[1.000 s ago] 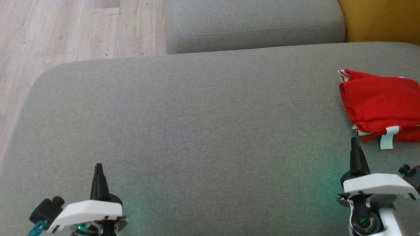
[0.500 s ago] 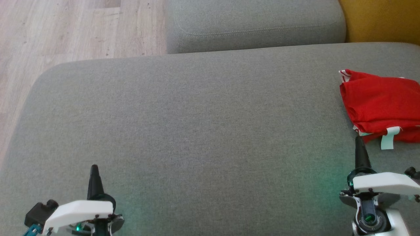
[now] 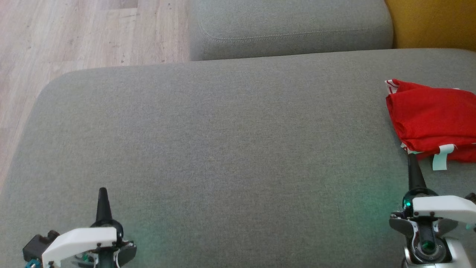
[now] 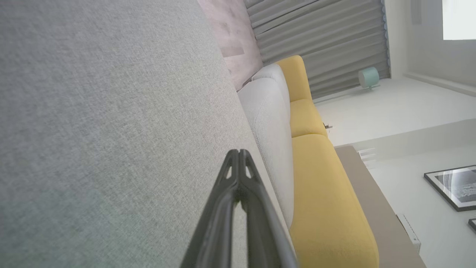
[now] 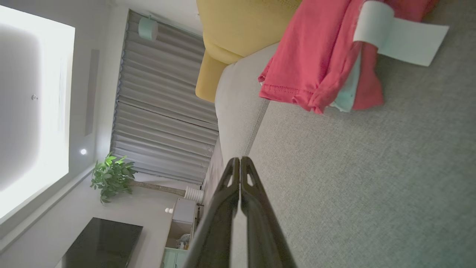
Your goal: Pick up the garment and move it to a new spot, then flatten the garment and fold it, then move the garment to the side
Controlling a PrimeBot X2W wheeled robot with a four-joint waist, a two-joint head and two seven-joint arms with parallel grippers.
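Shows left hand (image 3: 102,194) closed, empty, pulled back lower over grey fabric sofa seat (image 3: 230,149), right hand (image 3: 411,160) likewise closed and empty, shifted rightward just short of folded red cloth garment (image 3: 431,115) lying far right, suggesting task finished.

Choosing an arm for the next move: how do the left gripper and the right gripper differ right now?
The right gripper points at the near edge of the red garment, with a gap to it in its wrist view; the left gripper is far from it, over bare grey cushion. In the head view the right gripper reaches further forward than the left gripper. Both are shut and hold nothing.
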